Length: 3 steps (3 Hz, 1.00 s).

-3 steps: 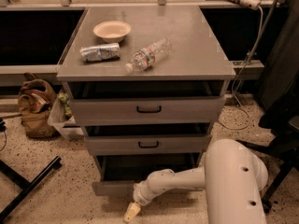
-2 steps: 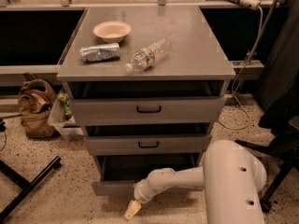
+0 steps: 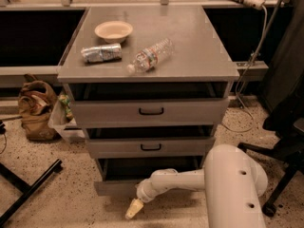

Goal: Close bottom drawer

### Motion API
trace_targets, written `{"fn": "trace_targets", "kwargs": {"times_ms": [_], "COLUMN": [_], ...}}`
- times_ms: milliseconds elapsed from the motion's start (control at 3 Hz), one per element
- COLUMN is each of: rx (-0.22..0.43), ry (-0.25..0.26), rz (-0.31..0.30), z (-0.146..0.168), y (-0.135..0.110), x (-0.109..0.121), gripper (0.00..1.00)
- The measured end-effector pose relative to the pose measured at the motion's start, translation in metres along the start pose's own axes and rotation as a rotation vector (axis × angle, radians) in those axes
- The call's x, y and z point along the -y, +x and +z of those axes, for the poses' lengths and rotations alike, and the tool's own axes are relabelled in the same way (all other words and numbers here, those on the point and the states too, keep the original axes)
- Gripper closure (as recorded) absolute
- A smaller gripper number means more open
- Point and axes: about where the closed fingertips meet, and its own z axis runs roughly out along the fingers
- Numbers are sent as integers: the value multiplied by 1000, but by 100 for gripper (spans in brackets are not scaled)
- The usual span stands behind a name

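The grey cabinet (image 3: 147,56) has three drawers, all standing partly out. The bottom drawer (image 3: 111,188) is pulled out furthest, with its dark tray (image 3: 142,167) showing behind the plain grey front. Its handle is hidden behind my white arm (image 3: 180,180). My gripper (image 3: 134,208), with a cream tip, points down and left just in front of and below the bottom drawer's front, near the floor. The middle drawer (image 3: 151,147) and the top drawer (image 3: 151,111) show black bar handles.
On the cabinet top lie a bowl (image 3: 113,31), a crushed can (image 3: 100,53) and a plastic bottle (image 3: 149,56). A brown bag (image 3: 35,109) and a clear bin (image 3: 64,122) stand to the left. A black stand leg (image 3: 28,189) crosses the floor at left, and a chair base (image 3: 280,175) is at right.
The gripper has shifted very slightly up toward the drawer front. The bottom drawer has moved slightly inward.
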Motion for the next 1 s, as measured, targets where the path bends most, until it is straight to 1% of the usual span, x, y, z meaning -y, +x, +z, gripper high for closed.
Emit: {"fn": "trace_targets", "kwargs": {"times_ms": [333,667,1000], "rx": [4,24,27], "ry": [12,20,39], "rz": [-8,-16,-31], "z": [5,10,14], "y": [-6,-16,-29], "x": [8,16,36], "gripper": [0,0,0]}}
